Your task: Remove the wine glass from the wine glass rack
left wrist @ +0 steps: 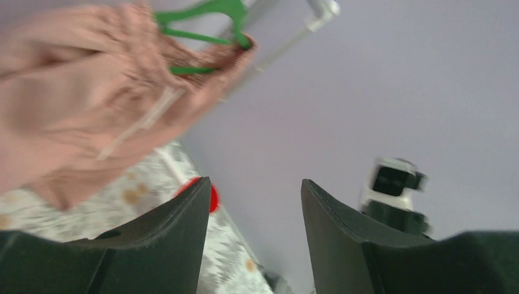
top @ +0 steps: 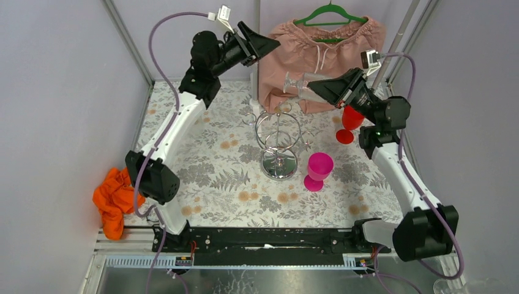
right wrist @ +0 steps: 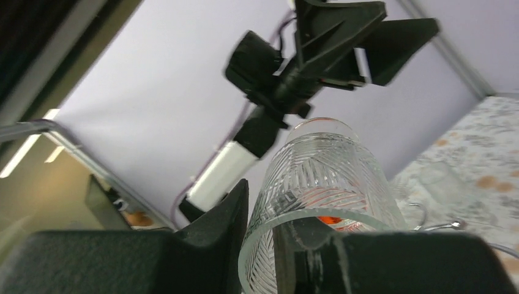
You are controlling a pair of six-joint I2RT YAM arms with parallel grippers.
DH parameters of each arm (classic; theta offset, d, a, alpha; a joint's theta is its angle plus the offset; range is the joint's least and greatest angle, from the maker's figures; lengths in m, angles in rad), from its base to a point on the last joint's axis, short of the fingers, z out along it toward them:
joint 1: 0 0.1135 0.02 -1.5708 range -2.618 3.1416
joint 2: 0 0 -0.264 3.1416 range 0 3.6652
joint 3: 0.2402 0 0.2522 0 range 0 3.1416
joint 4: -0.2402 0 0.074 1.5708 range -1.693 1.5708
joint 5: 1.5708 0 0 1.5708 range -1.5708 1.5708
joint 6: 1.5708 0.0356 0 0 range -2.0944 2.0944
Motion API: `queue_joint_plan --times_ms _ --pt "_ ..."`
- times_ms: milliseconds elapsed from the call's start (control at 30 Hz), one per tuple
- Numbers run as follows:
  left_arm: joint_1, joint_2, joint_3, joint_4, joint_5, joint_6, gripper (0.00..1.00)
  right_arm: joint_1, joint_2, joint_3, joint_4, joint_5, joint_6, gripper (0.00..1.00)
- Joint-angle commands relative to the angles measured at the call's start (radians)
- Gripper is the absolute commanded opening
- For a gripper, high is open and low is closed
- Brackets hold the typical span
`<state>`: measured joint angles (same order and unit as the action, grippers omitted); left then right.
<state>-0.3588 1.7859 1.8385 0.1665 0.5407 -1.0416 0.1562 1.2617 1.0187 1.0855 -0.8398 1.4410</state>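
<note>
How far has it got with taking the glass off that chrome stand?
Mostly done. The clear cut-pattern wine glass already looks lifted clear of the shiny chrome wire rack. The right pincer grips its rim, one finger inside; the left pincer hangs open and empty. Left to do: probably setting it down on the floral-patterned table.

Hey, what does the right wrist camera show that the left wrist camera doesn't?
Only the right wrist: the clear glass gripped at its rim by the right hand, and the left hand with the wall behind it.
Only the left wrist: the pink garment on its green hanger, and the right arm's camera, seen past the left hand's open fingers.
Both: the wall and a bit of the floral table.
</note>
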Motion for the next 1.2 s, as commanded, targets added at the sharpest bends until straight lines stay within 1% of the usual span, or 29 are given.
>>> queue_joint_plan --times_ms 0,67,100,133,167,200,300,400,467,500,600,633,767,900,1033,1100,1167 --pt "0.003 -0.045 0.108 -0.513 -0.314 0.321 0.63 0.006 -0.108 0.109 -0.374 0.026 -0.337 0.0" --pt "0.003 -0.055 0.133 -0.593 -0.428 0.361 0.62 0.006 -0.127 0.138 -0.505 0.047 -0.42 0.0" --pt "0.002 -0.059 0.141 -0.627 -0.509 0.377 0.62 0.006 -0.133 0.147 -0.546 0.056 -0.449 0.0" --pt "0.002 -0.06 0.153 -0.666 -0.549 0.389 0.62 0.006 -0.137 0.154 -0.575 0.064 -0.471 0.0" --pt "0.001 -0.06 0.162 -0.698 -0.631 0.402 0.61 0.006 -0.14 0.157 -0.593 0.07 -0.488 0.0" --pt "0.001 -0.058 0.176 -0.729 -0.664 0.416 0.61 0.006 -0.141 0.159 -0.602 0.071 -0.493 0.0" --pt "-0.008 -0.041 0.227 -0.83 -0.84 0.447 0.6 0.006 -0.138 0.162 -0.627 0.073 -0.507 0.0" --pt "-0.053 -0.014 0.291 -0.941 -1.051 0.489 0.6 0.006 -0.13 0.18 -0.683 0.084 -0.543 0.0" --pt "-0.084 -0.008 0.31 -0.978 -1.152 0.512 0.6 0.006 -0.121 0.215 -0.763 0.1 -0.597 0.0" --pt "-0.096 -0.013 0.31 -0.989 -1.176 0.519 0.6 0.006 -0.115 0.241 -0.821 0.117 -0.638 0.0" --pt "-0.138 -0.074 0.265 -0.997 -1.182 0.53 0.6 0.006 -0.099 0.334 -1.018 0.185 -0.783 0.0" --pt "-0.161 -0.1 0.235 -0.993 -1.184 0.534 0.6 0.006 -0.09 0.374 -1.116 0.215 -0.828 0.0" --pt "-0.223 -0.213 0.136 -0.981 -1.233 0.536 0.6 0.006 -0.055 0.5 -1.302 0.298 -0.951 0.0" --pt "-0.251 -0.302 0.063 -0.99 -1.278 0.534 0.61 0.006 -0.038 0.535 -1.364 0.353 -0.98 0.0" --pt "-0.266 -0.364 0.032 -1.015 -1.311 0.538 0.61 0.008 -0.011 0.56 -1.408 0.374 -0.985 0.0" --pt "-0.274 -0.382 0.034 -1.053 -1.375 0.535 0.61 0.017 0.014 0.597 -1.429 0.379 -0.992 0.0" --pt "-0.29 -0.382 0.059 -1.113 -1.48 0.526 0.61 0.034 0.047 0.659 -1.47 0.396 -1.016 0.0"
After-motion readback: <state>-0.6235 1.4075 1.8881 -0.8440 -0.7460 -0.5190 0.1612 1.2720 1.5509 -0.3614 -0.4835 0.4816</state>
